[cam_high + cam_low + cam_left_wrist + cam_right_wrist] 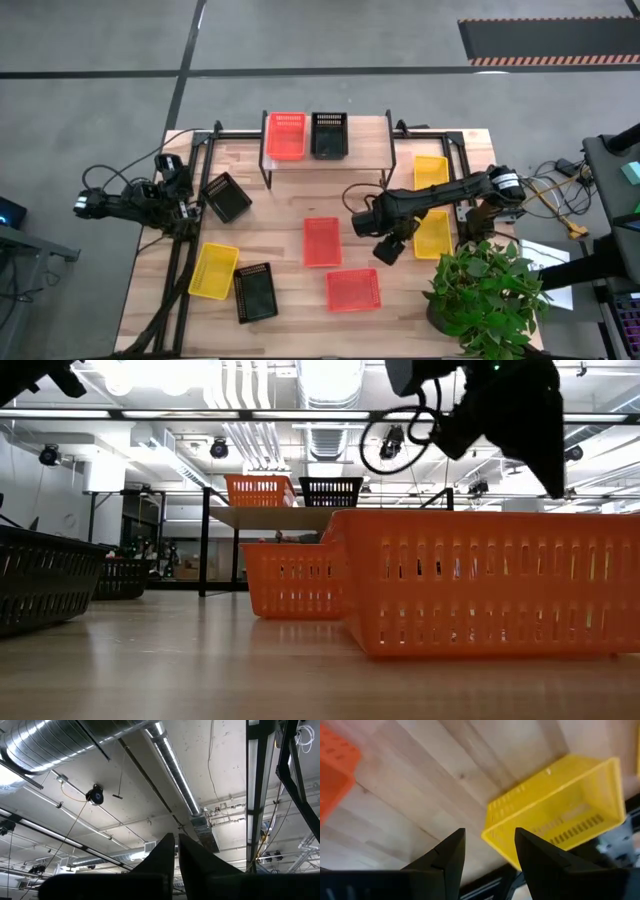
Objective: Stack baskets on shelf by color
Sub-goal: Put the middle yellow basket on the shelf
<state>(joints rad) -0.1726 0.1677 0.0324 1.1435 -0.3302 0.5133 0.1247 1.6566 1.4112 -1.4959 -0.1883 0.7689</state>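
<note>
The right gripper (487, 855), fingers part open and holding nothing, is hanging over a yellow slotted plastic basket (560, 815) near the table's right edge, likely to grab it. The small wooden shelf (365, 150) is waiting at the far edge.

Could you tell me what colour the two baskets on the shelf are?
One red basket, one black basket; clearest in the high view.

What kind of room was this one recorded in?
Probably an industrial lab or workshop: bare silver ducting and strip lights on an open ceiling, a grey concrete floor with hazard-striped matting, around a wooden table.
</note>
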